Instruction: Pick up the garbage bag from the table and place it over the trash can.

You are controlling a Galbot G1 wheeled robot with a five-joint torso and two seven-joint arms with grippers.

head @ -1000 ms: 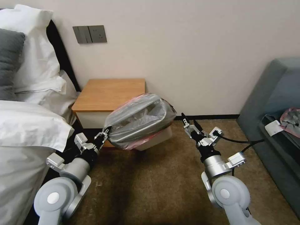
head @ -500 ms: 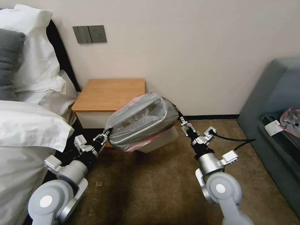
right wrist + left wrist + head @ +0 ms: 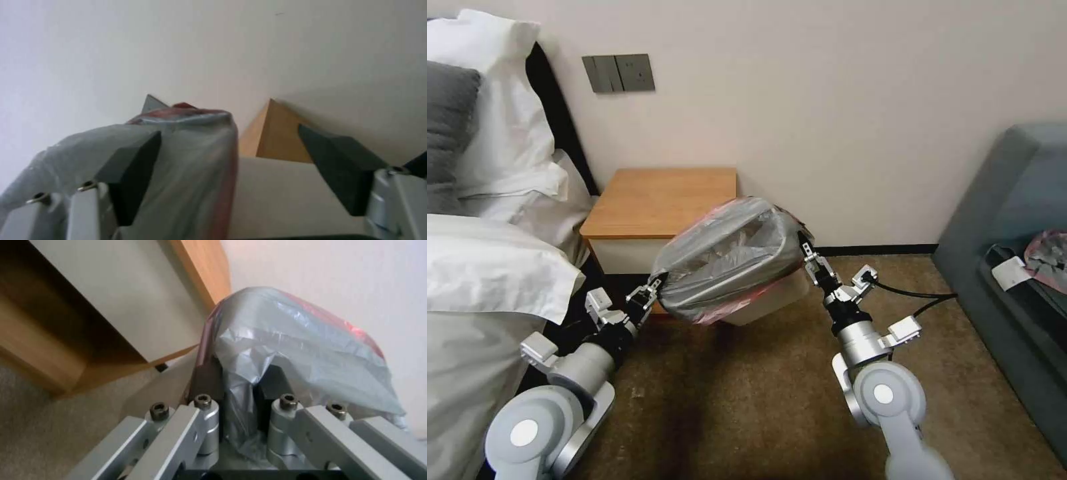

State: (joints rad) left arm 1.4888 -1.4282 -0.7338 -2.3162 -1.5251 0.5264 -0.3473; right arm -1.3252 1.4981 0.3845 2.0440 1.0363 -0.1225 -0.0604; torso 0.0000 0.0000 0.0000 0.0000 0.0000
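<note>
Left gripper (image 3: 652, 285) clamps the thin translucent grey garbage bag (image 3: 727, 257), tensioning it over the tilted beige plastic trash can (image 3: 764, 301); right gripper (image 3: 807, 247), jaws spread and empty, straddles the opposite edge

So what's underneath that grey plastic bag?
A beige trash can, tilted; part of its wall peeks out below the garbage bag. The rim and inside are covered, so any contents can't be seen.
</note>
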